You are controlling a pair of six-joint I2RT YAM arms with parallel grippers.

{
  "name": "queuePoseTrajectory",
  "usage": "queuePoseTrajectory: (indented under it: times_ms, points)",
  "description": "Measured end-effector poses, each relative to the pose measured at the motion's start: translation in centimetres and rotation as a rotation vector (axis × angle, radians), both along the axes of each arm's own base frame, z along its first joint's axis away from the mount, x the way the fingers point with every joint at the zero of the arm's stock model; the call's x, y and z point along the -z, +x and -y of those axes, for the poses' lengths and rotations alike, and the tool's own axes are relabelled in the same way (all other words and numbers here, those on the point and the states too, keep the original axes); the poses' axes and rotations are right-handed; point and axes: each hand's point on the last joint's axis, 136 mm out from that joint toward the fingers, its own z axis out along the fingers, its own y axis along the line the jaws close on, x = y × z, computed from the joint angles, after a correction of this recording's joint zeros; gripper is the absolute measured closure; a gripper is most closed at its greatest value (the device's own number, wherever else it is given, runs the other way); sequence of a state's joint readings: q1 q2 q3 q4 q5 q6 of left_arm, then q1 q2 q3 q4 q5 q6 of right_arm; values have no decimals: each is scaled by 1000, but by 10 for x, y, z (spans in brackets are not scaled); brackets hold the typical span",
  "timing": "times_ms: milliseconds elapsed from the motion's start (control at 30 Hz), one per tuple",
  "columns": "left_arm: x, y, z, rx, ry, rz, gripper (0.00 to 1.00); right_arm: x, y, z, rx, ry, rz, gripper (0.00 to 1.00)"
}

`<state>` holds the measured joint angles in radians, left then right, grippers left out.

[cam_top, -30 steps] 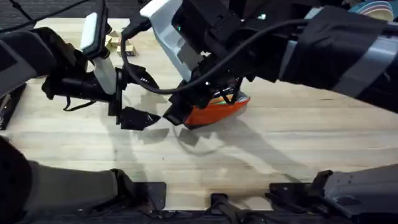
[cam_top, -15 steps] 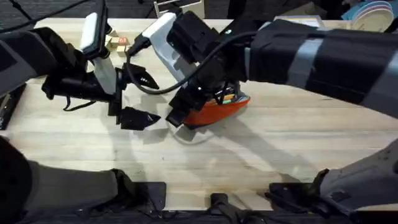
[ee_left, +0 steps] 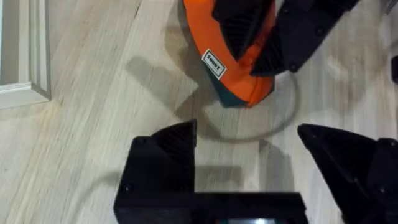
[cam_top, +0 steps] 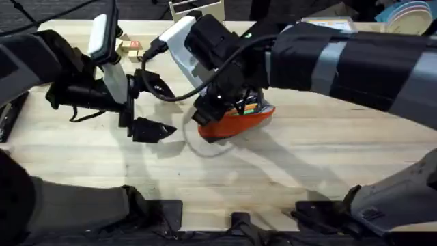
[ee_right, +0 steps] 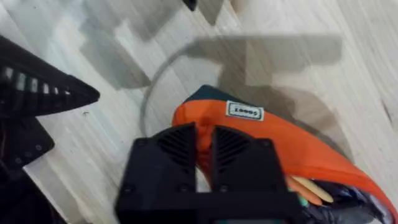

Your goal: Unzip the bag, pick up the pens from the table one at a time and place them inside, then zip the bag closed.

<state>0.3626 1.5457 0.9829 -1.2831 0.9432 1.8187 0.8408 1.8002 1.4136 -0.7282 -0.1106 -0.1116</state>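
The orange soft pencil pouch lies mid-tabletop. The right pincer, fingers pressed together, pinches its top edge; its wrist view reveals pens inside. The left pincer stands spread just beside.

- We find the bag lying on the table, near its middle.
- The right gripper sits on the bag's left end — fingers closed together on the fabric there.
- The left gripper rests to the left of the bag, just beside it, fingers spread apart.
- Pens lie inside the bag — at its far end.
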Motion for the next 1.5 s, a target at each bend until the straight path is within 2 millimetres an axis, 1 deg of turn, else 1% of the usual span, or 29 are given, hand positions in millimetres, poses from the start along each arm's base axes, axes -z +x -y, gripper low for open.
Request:
queuePoseTrajectory:
  times_ms: [67,100,367,533,967,1100,1300,1500]
  points:
    - [0,0,0,0,0,0,7,0,-2,-1,-5,5,-6,946]
    - [0,0,0,0,0,0,7,0,-2,-2,-6,6,-7,960]
    - [0,0,0,0,0,0,7,0,-2,-2,-6,6,-7,970]
    - [0,0,0,0,0,0,7,-5,0,-3,-6,14,1,971]
    - [-2,-1,1,-2,-11,-8,7,-30,2,0,19,49,41,970]
    - [-7,-5,5,-9,-46,-34,7,-32,2,0,42,52,37,970]
    - [-17,-5,13,-22,-110,-39,7,-32,3,0,95,63,17,970]
    - [-20,-7,27,25,-131,-36,9,-32,3,0,110,66,11,970]
